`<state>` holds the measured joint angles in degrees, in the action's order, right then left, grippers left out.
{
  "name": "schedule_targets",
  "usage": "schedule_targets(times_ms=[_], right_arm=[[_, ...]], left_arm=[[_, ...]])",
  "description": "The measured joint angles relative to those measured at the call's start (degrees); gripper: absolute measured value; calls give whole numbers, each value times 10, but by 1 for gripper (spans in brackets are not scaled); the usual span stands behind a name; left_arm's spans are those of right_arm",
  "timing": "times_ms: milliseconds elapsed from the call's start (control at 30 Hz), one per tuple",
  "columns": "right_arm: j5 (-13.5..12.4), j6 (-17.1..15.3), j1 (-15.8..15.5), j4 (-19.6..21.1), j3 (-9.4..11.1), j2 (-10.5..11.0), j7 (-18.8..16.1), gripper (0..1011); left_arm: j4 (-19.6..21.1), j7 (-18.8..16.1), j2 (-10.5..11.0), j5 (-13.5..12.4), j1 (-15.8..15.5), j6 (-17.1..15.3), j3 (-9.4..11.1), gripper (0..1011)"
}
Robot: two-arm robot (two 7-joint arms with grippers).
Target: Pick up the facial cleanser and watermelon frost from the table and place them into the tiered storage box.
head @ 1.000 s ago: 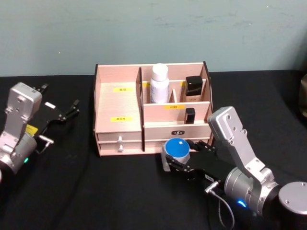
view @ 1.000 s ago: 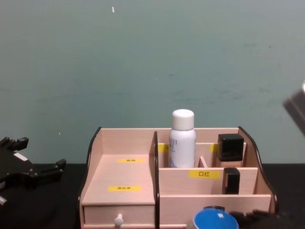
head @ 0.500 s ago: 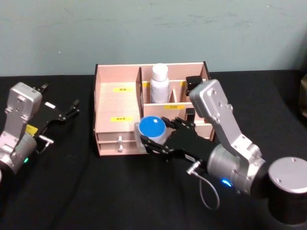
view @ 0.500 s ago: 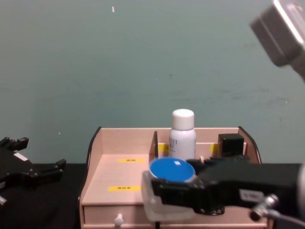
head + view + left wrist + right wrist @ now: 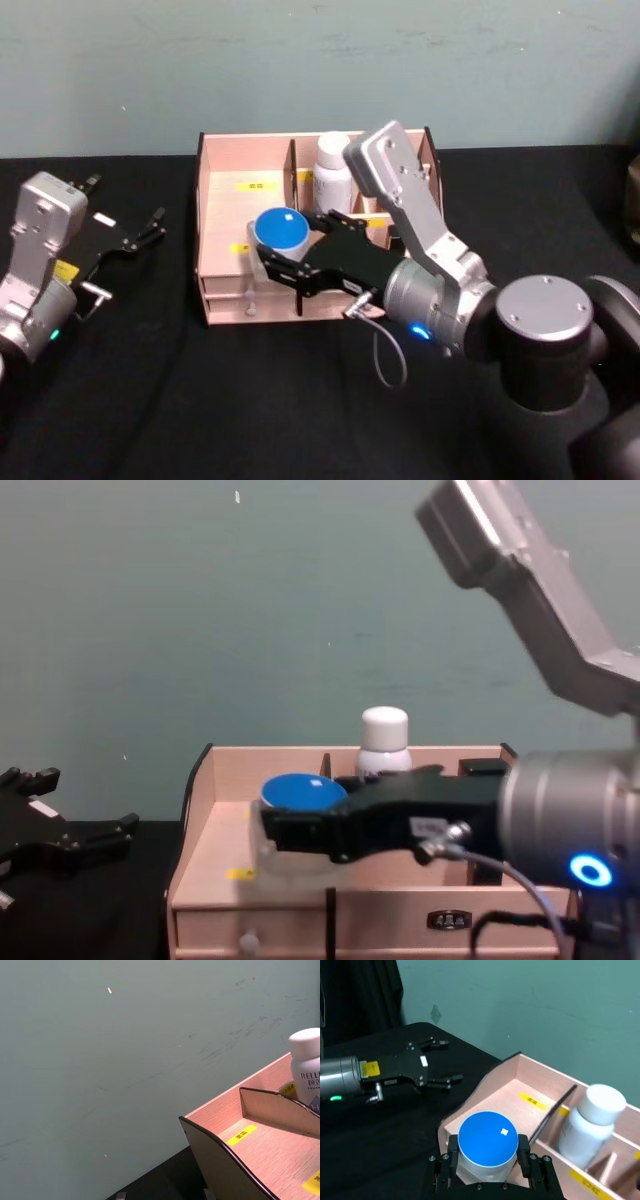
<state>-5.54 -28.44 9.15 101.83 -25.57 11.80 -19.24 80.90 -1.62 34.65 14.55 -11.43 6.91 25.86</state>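
Note:
My right gripper (image 5: 272, 250) is shut on a clear jar with a blue lid (image 5: 280, 228), its fingers (image 5: 522, 1150) pressed against both sides of the jar (image 5: 487, 1142). It holds the jar (image 5: 300, 792) above the wide left stepped compartment of the tiered storage box (image 5: 225, 170). A white bottle (image 5: 332, 165) stands upright in a rear compartment of the box (image 5: 200, 790). My left gripper (image 5: 128, 205) is open and parked over the black table to the left of the box.
The box's small drawer with a white knob (image 5: 250, 308) faces me at the lower left front. A black-capped item (image 5: 480, 768) stands in a right rear compartment. A teal wall rises close behind the box. Black tabletop lies in front and on both sides.
My right gripper lifted the blue-lidded jar from the table in front of the box and carried it up and left to above the left compartment. The left arm has not moved.

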Motion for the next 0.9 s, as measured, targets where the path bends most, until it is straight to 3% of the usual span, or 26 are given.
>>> schedule_targets(times_ms=[267,467,900], right_arm=[[7,1,32,-39,-15,-20,8,705],[30,5,58,-76,-28,-39,20,705],[66,14,100,-148,-30,-79,39,705]], left_arm=[[0,0,0,0,0,0,0,1001],[0,0,0,0,0,0,0,1001],[0,0,0,0,0,0,0,1001]])
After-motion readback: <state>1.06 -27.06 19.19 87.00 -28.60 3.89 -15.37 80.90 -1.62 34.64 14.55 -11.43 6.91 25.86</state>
